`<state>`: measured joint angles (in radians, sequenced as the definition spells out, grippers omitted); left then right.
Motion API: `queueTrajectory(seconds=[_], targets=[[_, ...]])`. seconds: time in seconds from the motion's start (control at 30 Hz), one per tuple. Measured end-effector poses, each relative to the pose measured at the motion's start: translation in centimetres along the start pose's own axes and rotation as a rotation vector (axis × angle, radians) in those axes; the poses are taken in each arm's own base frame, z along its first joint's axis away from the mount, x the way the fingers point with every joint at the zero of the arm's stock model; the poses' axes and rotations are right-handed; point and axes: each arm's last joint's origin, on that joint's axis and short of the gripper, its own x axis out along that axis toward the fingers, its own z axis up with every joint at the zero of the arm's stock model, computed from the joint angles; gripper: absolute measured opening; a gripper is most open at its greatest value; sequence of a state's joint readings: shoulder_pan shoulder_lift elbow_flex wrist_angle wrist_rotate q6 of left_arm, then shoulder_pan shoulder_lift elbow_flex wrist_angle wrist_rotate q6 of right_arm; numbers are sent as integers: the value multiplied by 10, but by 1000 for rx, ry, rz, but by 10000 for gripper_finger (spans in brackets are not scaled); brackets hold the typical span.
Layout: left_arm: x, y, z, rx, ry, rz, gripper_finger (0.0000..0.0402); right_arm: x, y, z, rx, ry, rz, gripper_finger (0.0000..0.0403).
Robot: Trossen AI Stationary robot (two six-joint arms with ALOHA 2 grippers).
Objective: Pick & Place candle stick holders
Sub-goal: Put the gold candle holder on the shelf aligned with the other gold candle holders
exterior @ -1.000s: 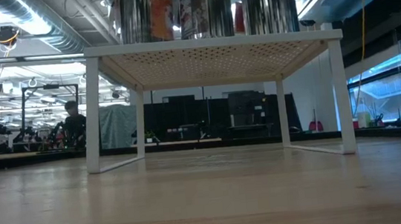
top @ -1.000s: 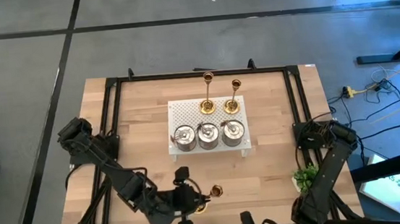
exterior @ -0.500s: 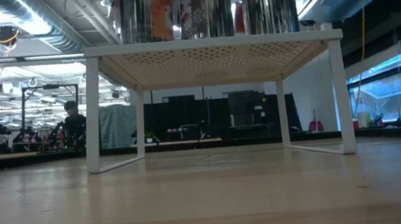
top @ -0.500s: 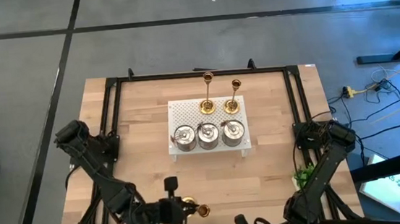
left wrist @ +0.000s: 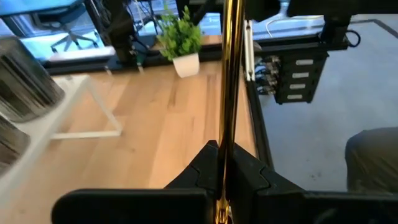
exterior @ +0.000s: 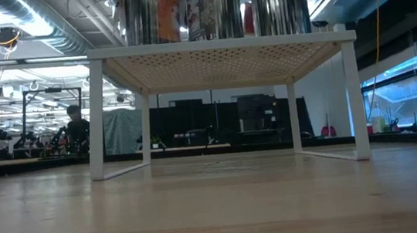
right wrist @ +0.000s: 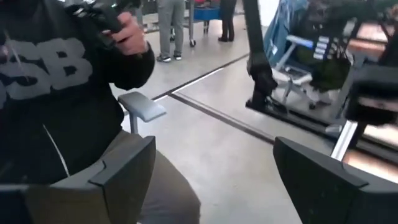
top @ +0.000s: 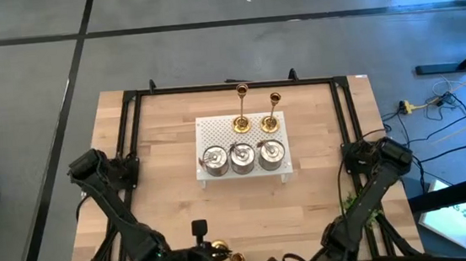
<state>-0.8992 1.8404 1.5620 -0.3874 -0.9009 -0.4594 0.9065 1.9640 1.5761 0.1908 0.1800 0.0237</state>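
My left gripper is over the table's near edge, shut on a slim gold candlestick, whose stem runs up the left wrist view. Two more gold candlesticks stand on their round bases at the far side of the white perforated stand. Three squat silver holders stand in a row on its near side. My right gripper is open with nothing between its fingers, pointing out past the table's near right edge. My left gripper pinches the gold candlestick's stem between its two fingers, which lie across the stem. The candlestick is lifted clear of the table and tilted, most of the stem reaching away from the fingers. Which end is nearer the fingers, I cannot tell.
A small green plant in a white pot stands at the table's near right, partly behind the right arm. A black frame borders the tabletop. A person is just beyond the near edge. Bare wood lies in front of the stand.
My left gripper has carried the gold candlestick toward the table's near edge and somewhat left, staying shut on it, and has rolled a little. My right arm has sunk toward the near edge, its gripper tipping toward level and staying open.
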Motion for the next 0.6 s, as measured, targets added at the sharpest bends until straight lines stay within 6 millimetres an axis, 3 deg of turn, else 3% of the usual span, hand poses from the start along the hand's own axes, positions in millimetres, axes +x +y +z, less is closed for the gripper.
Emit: queueTrajectory(seconds=[0.13,0.23,0.43,0.6], targets=[[10,-11,-14,-29,28,-22,8,1,-8,-26,60,34,6,328],[16,-18,-26,-33,54,-22,8,2,-10,-35,70,23,-2,328],[15,-15,-35,-27,48,89,8,-8,-17,-26,59,46,-136,328],[10,-5,-36,-29,58,168,8,-24,-12,-15,33,91,-124,328]])
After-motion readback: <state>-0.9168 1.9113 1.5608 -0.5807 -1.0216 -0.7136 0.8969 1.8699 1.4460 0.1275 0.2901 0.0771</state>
